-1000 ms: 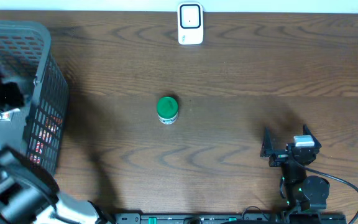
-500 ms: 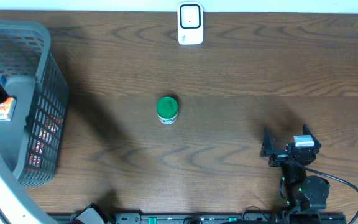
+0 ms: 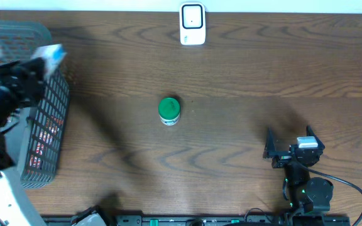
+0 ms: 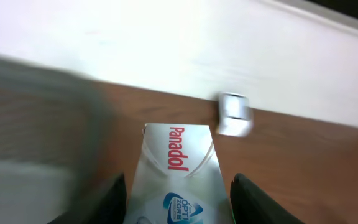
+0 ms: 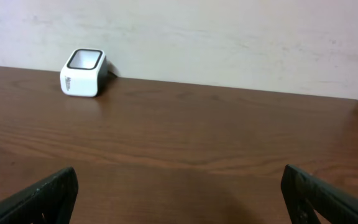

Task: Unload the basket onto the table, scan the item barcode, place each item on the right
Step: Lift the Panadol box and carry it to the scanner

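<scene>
Brown wood lies open across most of your table point(image 3: 244, 69), with only a green-lidded jar point(image 3: 169, 110) standing near centre. Your left fingers point(image 4: 117, 202) pinch the Panadol box point(image 4: 178, 177), held above the grey basket point(image 3: 43, 132) near its rim at 10 o'clock. The white scanner point(image 3: 192, 24) stands at the 12 o'clock edge, well apart from the box. Your right fingers point(image 5: 50, 191) sit spread wide at 4 o'clock.

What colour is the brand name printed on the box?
Red, on a white box; clearest in the left wrist view.
</scene>
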Motion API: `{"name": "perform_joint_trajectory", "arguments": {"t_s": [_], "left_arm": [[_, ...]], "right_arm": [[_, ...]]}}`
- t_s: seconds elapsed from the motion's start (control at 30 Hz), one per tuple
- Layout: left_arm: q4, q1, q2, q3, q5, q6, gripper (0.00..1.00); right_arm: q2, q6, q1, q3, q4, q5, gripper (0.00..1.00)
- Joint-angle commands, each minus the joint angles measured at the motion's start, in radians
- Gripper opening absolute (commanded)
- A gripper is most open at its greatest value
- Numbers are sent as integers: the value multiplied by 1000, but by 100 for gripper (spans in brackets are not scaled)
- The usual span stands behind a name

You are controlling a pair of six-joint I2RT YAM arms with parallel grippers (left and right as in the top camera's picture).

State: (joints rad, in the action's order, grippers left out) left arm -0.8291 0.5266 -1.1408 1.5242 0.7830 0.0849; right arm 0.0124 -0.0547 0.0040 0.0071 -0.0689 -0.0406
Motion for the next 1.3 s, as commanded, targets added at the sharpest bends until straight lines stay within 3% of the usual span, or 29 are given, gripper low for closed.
{"name": "perform_joint_trajectory", "arguments": {"t_s": [0.0, 0.2, 0.57, 0.7, 0.97, 1.27], "left_arm": [[0, -133, 9, 5, 103, -20, 50], [13, -432, -31, 5, 56, -19, 50], [81, -939, -311, 5, -229, -18, 50], [189, -1043, -451, 5, -320, -19, 50], [456, -1179, -719, 5, -341, -19, 51], [490, -1283, -932, 4, -649, -19, 51]], "right_arm": [[-5, 16, 11, -2, -3, 6, 99], [-5, 16, 11, -2, -3, 6, 99], [-5, 16, 11, -2, -3, 6, 99], [-5, 16, 11, -2, -3, 6, 99], [-5, 16, 11, -2, -3, 6, 99], [-5, 16, 11, -2, -3, 6, 99]]}}
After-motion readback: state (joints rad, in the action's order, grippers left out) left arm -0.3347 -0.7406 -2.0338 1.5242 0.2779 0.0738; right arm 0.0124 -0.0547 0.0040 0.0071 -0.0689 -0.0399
